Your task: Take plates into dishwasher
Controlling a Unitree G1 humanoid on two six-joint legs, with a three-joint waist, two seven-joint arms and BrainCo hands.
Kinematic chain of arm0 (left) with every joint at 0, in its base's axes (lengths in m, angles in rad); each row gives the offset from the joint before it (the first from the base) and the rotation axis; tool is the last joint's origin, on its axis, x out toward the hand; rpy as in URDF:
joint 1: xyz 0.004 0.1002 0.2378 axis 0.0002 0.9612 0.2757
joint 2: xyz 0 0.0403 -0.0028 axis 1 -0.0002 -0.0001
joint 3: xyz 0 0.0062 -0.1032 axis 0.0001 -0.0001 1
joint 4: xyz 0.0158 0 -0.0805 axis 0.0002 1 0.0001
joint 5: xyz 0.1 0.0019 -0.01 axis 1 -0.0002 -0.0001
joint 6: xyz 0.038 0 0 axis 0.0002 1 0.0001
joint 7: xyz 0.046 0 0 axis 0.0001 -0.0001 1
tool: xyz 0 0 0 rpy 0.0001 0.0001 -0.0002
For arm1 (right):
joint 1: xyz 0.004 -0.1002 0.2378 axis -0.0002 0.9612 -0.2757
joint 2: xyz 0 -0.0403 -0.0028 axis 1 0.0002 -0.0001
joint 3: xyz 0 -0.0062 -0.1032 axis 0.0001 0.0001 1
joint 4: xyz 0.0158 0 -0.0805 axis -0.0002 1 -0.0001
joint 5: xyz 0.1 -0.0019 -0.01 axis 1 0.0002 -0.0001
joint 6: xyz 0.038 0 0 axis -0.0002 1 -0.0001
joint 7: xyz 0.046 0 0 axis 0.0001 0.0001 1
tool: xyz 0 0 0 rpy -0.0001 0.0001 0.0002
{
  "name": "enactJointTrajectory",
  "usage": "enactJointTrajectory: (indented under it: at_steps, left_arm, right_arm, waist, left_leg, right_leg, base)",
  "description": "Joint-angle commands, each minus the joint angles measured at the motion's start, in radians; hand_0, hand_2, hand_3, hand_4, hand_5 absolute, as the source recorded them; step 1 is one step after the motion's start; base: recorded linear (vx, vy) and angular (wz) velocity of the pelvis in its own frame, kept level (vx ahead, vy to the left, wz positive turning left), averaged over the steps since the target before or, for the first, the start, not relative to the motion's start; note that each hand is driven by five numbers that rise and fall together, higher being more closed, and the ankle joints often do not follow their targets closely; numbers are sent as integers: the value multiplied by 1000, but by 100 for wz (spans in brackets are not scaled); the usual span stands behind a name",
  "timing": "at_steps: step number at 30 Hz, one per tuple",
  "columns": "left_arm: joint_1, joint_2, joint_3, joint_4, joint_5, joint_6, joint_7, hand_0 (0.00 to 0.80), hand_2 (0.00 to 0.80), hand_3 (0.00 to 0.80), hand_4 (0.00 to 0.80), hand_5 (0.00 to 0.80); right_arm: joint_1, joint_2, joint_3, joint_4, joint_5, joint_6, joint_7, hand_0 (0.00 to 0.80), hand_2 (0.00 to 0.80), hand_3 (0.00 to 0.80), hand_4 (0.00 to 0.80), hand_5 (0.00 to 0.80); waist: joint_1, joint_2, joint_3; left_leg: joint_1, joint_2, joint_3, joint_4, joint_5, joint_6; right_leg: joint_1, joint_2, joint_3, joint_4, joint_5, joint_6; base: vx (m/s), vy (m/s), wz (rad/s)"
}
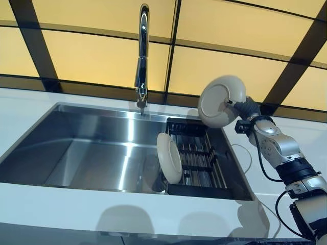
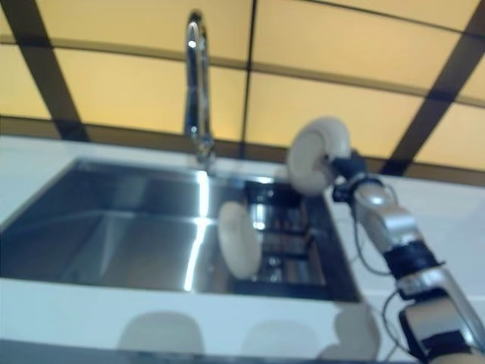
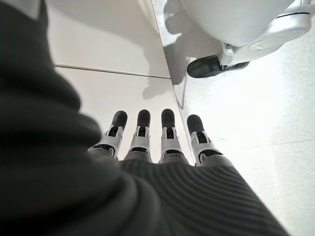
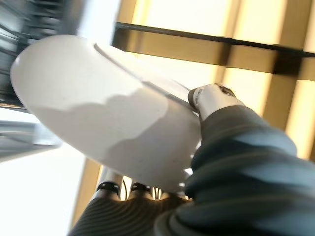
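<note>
Left eye view shows a cream plate (image 1: 220, 101) lifted clear of the sink, held on edge in the air above the far right corner of the basin, its underside turned toward the camera. The right hand (image 4: 212, 101) grips it: in the right wrist view the thumb presses over the rim on one side while the fingers (image 4: 110, 188) curl over the plate's hollow face. A second cream plate (image 1: 169, 157) stands on edge in the dark rack (image 1: 196, 161) that sits in the right part of the steel sink (image 1: 92, 153), at the rack's left end, apart from the lifted one. A tall chrome tap (image 1: 142, 56) rises behind the sink at its middle, and the white bench (image 1: 127, 209) runs along the near edge. The left hand (image 3: 152, 140) appears only in its own wrist view, hanging low with fingers straight and holding nothing, above a pale floor. No dishwasher is visible in any view, so the task looks early: one plate is picked up but not yet carried anywhere, and the other waits in the rack.
</note>
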State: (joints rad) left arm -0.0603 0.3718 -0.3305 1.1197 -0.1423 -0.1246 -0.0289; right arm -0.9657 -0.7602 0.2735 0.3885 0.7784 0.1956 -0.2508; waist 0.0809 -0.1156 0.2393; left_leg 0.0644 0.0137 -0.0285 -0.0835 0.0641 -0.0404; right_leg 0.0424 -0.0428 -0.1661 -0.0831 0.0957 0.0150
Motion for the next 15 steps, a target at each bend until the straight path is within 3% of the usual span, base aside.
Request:
enactJointTrajectory:
  at_steps: [1, 4, 7, 11, 15]
  left_arm:
    - [-19, 23, -5, 42, 0, -42, -1, 0, 0, 0, 0, 0]
    - [-1, 32, 4, 44, 25, -39, 2, 0, 0, 0, 0, 0]
    - [22, 41, 23, 48, 46, -30, 11, 0, 0, 0, 0, 0]
    - [40, 44, 41, 56, 51, -11, 19, 0, 0, 0, 0, 0]
    - [29, 43, 71, 86, 36, -18, 18, 0, 0, 0, 0, 0]
  right_arm:
    - [-19, -81, -79, -79, -27, -150, -55, 800, 800, 800, 800, 800]
    - [17, -94, -112, -144, -28, -177, -80, 800, 800, 800, 800, 800]
    - [66, -100, -159, -228, -40, -202, -98, 800, 800, 800, 800, 800]
    - [168, -103, -217, -393, -80, -228, -131, 800, 800, 800, 800, 800]
    - [242, -126, -255, -480, -86, -249, -115, 800, 800, 800, 800, 800]
  waist:
    - [-22, -16, -58]
    - [-28, -24, -58]
    - [-37, -37, -49]
    - [-72, -49, -36]
    - [-83, -46, -42]
  left_leg:
    - [-9, -53, 52, 36, -82, 80]
    - [-11, -52, 66, 45, -86, 80]
    - [-5, -46, 94, 42, -89, 72]
    - [10, -29, 174, 50, -110, 68]
    - [0, 8, 274, 61, -106, 72]
  right_leg:
    - [-30, -55, 75, 99, -13, 108]
    - [-48, -62, 79, 111, 12, 125]
    - [-72, -66, 51, 98, 49, 144]
    - [-149, -75, -11, 97, 107, 159]
    - [-134, -122, -74, 175, 89, 146]
  base:
    - [-40, 149, -19]
    - [-34, 84, -34]
    - [-43, 43, -50]
    - [-98, 57, -82]
    - [-158, 25, -72]
